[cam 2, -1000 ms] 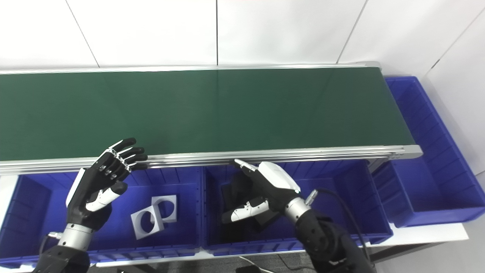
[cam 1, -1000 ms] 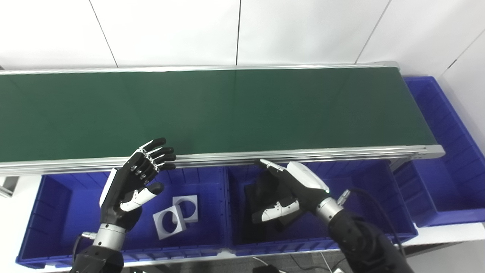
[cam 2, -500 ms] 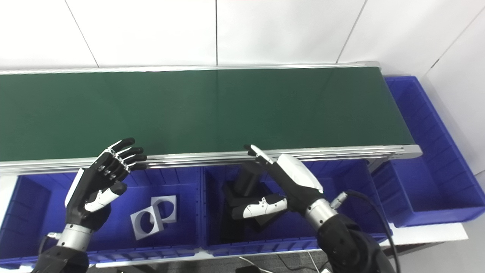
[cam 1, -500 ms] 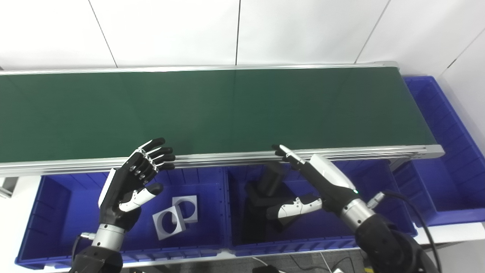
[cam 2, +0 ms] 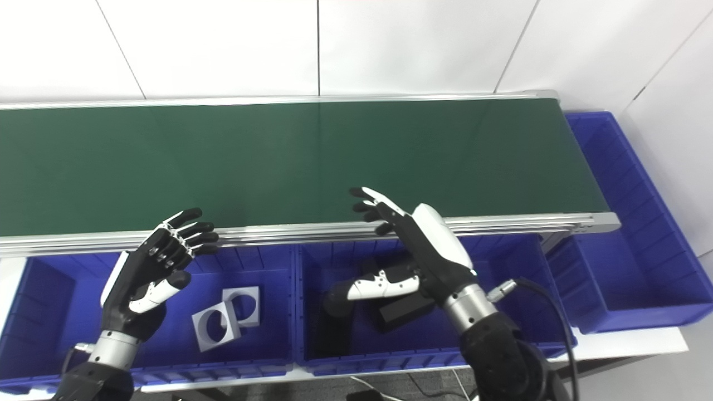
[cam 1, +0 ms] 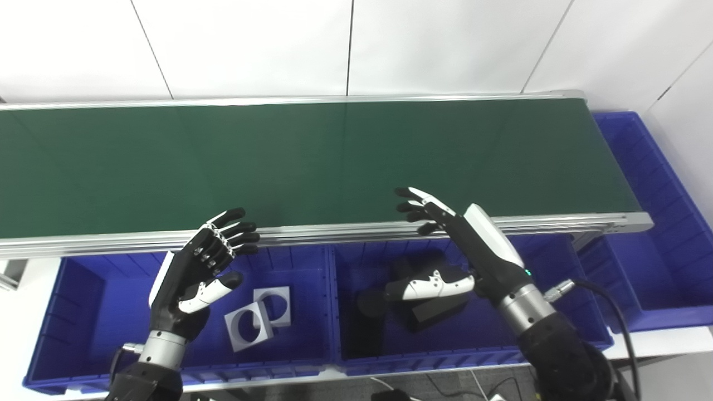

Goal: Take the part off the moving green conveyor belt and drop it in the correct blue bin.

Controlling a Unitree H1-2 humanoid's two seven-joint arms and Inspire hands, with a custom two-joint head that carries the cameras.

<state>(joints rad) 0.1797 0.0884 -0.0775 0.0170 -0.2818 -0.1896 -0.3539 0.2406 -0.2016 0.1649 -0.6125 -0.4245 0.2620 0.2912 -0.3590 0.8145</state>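
The green conveyor belt (cam 1: 312, 161) runs across the view with no part on it. My right hand (cam 1: 462, 245) is open above the middle blue bin (cam 1: 579, 312), its fingertips reaching over the belt's near rail. Black parts (cam 1: 423, 301) lie in that bin below the hand, one a dark cylinder (cam 1: 370, 303). My left hand (cam 1: 195, 273) is open and empty over the left blue bin (cam 1: 72, 312), which holds two grey square plates with round holes (cam 1: 259, 320).
A third blue bin (cam 1: 657, 223) stands past the belt's right end and looks empty. The aluminium rail (cam 1: 334, 231) edges the belt's near side. A white wall stands behind the belt. A cable (cam 1: 613, 323) trails from my right wrist.
My right hand rose from inside the middle bin and moved right, fingers now over the belt rail. A black part now lies in the bin. The left hand barely moved.
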